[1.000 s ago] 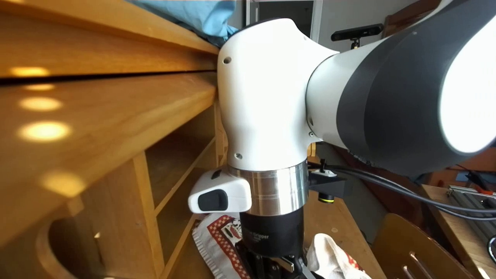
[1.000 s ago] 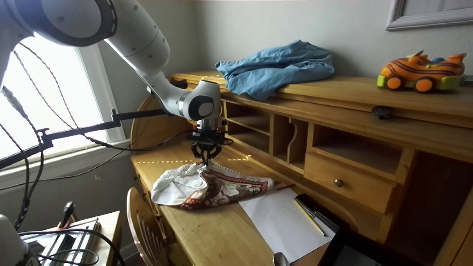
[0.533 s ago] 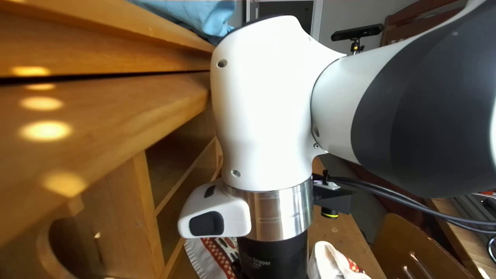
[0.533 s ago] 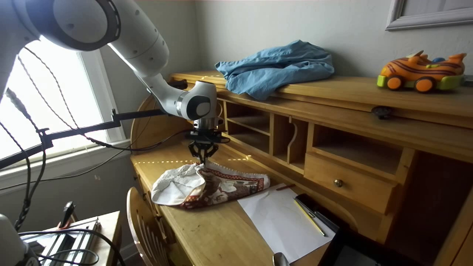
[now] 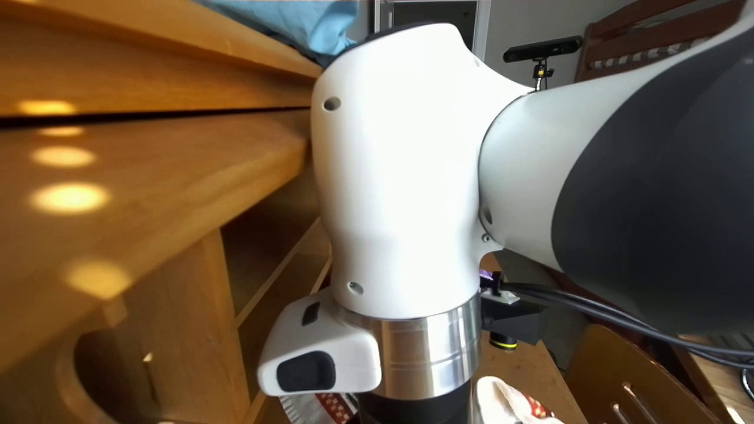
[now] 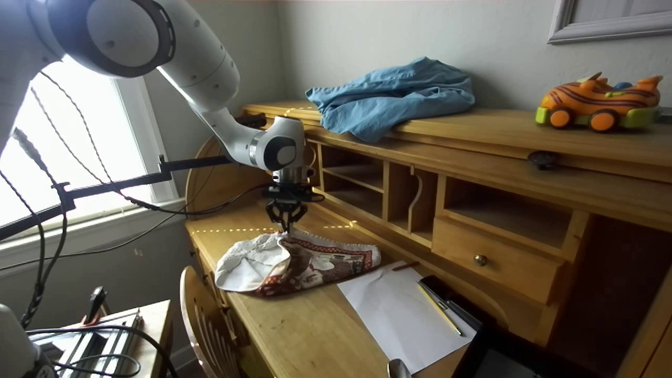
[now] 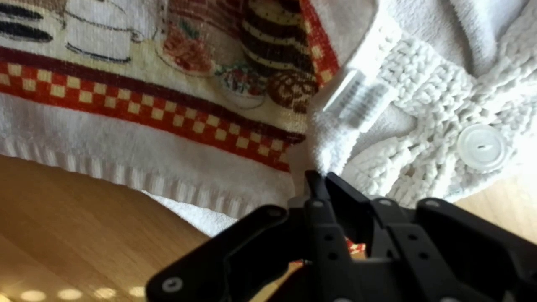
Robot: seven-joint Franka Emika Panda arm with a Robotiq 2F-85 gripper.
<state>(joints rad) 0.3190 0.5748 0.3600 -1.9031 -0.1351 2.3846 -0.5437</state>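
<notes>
A rumpled white towel (image 6: 323, 265), red-checked and food-printed, clamped in the gripper (image 7: 322, 177), has slid slightly farther off the paper (image 6: 399, 320)

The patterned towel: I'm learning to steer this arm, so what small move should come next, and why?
Perhaps a slight upward lift, jaws shut: in the wrist view the gripper looks closed on a white fold of the patterned towel, while most of it lies on the desk. That would likely show whether the pinch holds.
</notes>
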